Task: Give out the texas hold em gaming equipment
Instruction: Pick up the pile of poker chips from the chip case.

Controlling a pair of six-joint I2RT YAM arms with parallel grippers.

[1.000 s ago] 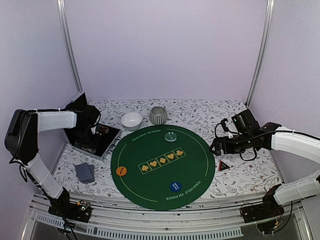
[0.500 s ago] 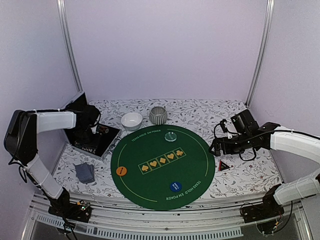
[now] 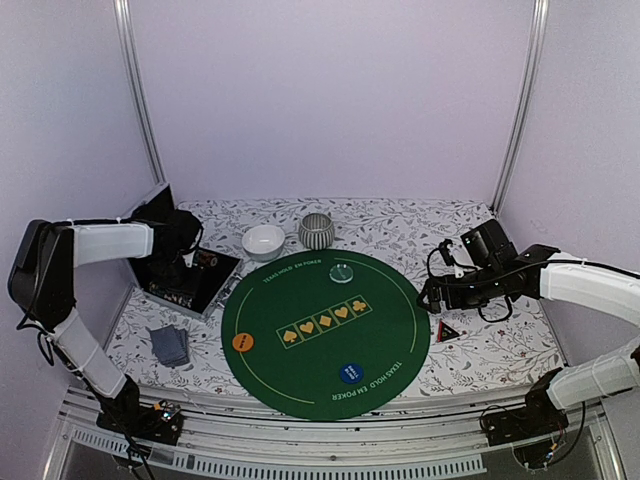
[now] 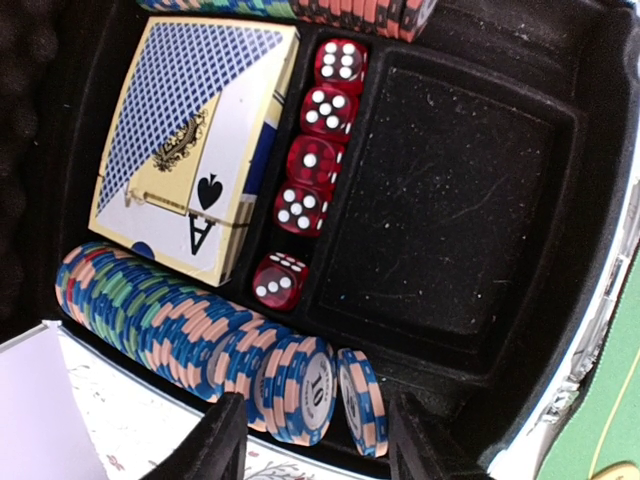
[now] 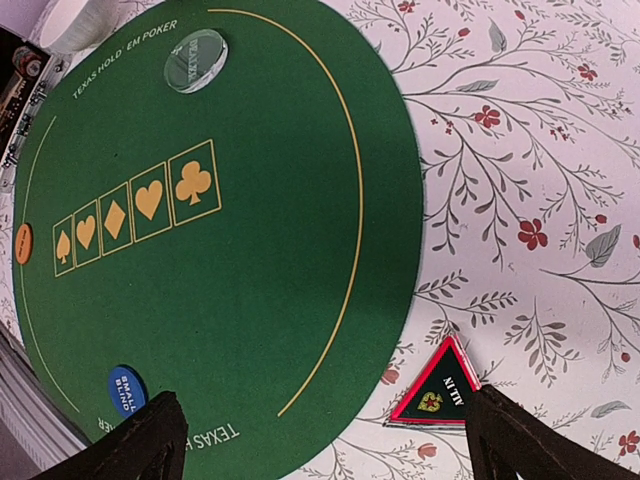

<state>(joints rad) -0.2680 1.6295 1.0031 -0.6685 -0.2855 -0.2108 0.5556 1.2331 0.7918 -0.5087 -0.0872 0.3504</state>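
Observation:
My left gripper (image 3: 183, 262) is open inside the black case, its fingers (image 4: 213, 445) either side of the end of a row of striped blue-and-peach poker chips (image 4: 295, 372). One chip (image 4: 361, 401) leans apart from the row. My right gripper (image 3: 433, 297) is open and empty above the mat's right edge, and the red-black triangle (image 5: 437, 388) lies on the cloth just inside its right finger (image 5: 525, 440). The orange (image 3: 242, 342), blue (image 3: 351, 373) and pale green (image 3: 342, 272) discs lie on the mat. Grey-blue-backed cards (image 3: 169, 345) lie at the front left.
The open black case (image 3: 205, 290) also holds a boxed card deck (image 4: 190, 150), a column of red dice (image 4: 310, 165) and a bare compartment (image 4: 440, 210). A white bowl (image 3: 263, 241) and a striped grey bowl (image 3: 316, 231) stand behind the round green mat (image 3: 320, 350).

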